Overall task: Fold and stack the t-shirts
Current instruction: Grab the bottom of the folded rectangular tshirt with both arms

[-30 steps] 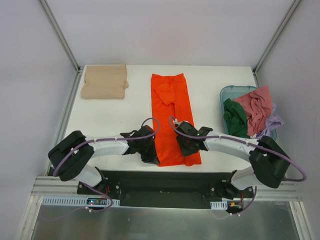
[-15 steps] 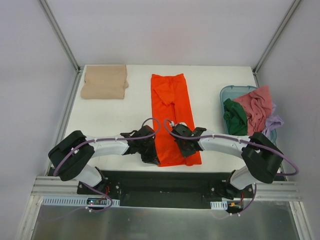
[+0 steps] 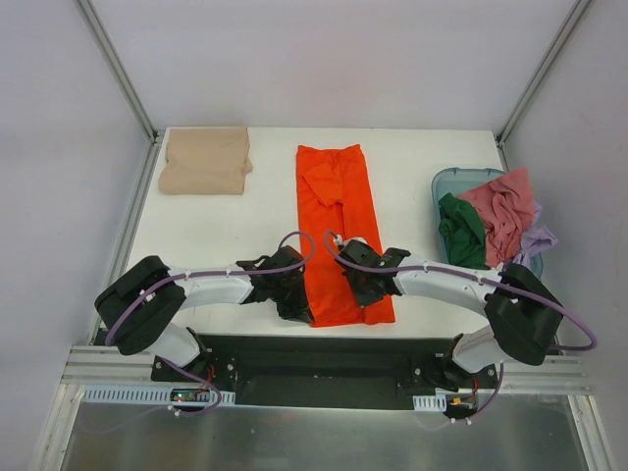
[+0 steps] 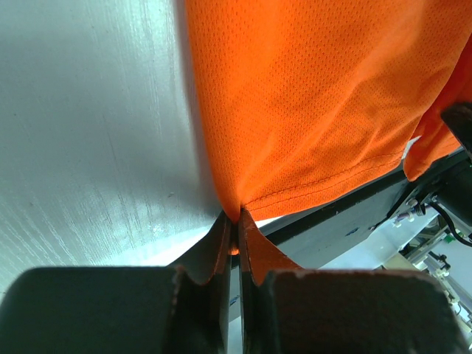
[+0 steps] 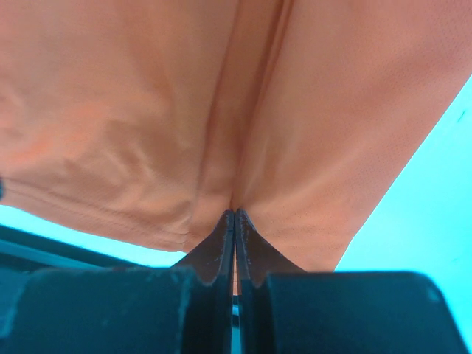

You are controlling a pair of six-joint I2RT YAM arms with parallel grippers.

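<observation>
The orange t-shirt [image 3: 339, 206] lies as a long narrow strip down the middle of the table, sleeves folded in. My left gripper [image 3: 295, 310] is shut on its near left corner; the left wrist view shows the hem [image 4: 324, 188] pinched between the fingertips of that gripper [image 4: 237, 215]. My right gripper [image 3: 367, 294] is shut on the near right part of the same shirt, a pleat of orange cloth [image 5: 243, 147] rising from its closed tips [image 5: 234, 214]. A folded tan t-shirt [image 3: 206, 161] rests at the far left corner.
A teal tub [image 3: 449, 183] stands at the right edge, holding a pink garment [image 3: 502, 211], a dark green one [image 3: 461, 232] and a lilac one [image 3: 536, 241] hanging over its rim. Black base rail [image 3: 324, 358] runs along the near table edge.
My right gripper has closed onto the orange cloth. The left gripper has stayed shut on its corner.
</observation>
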